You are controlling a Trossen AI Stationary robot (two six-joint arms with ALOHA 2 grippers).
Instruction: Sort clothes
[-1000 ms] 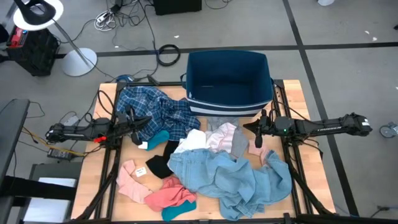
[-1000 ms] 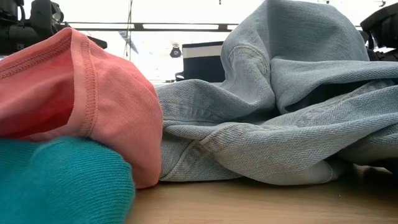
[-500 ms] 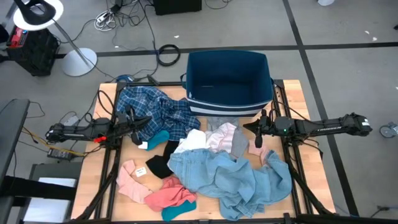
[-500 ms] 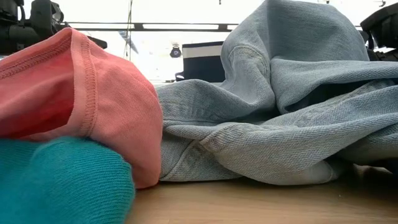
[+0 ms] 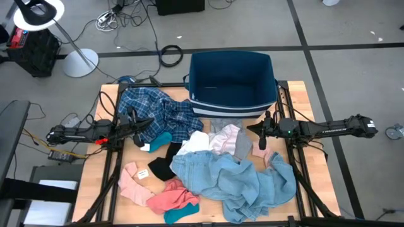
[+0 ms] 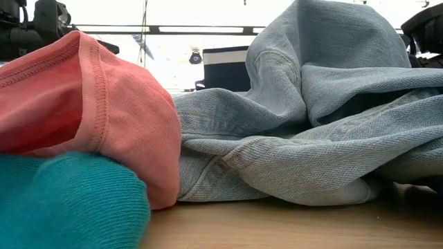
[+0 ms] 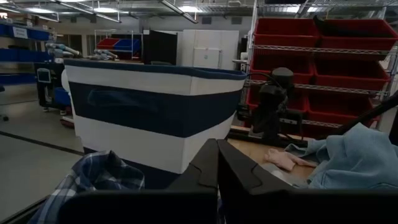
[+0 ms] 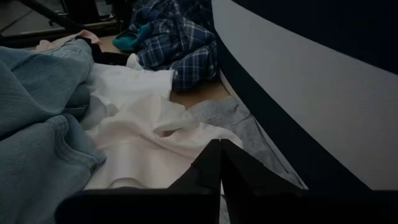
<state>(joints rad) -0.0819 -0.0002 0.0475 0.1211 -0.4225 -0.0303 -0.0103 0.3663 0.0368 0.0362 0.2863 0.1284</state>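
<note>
The clothes lie piled on the wooden table: a blue plaid shirt [image 5: 158, 112] at the far left, a large light blue garment [image 5: 235, 178] at the near right, white pieces [image 5: 201, 142], a grey piece [image 5: 243, 146], a black piece [image 5: 165, 162], pink pieces [image 5: 134, 183] and teal socks [image 5: 160, 140]. My left gripper [image 5: 149, 122] hangs shut, level, above the plaid shirt's left edge. My right gripper [image 5: 251, 130] hangs shut above the grey and white pieces [image 8: 155, 130], beside the bin. Neither holds anything.
A dark blue bin [image 5: 231, 82] with a white band stands at the table's far edge, its wall [image 8: 298, 106] close to my right gripper. In the low view a coral piece [image 6: 76, 117] and a teal sock [image 6: 69, 204] lie at the near edge.
</note>
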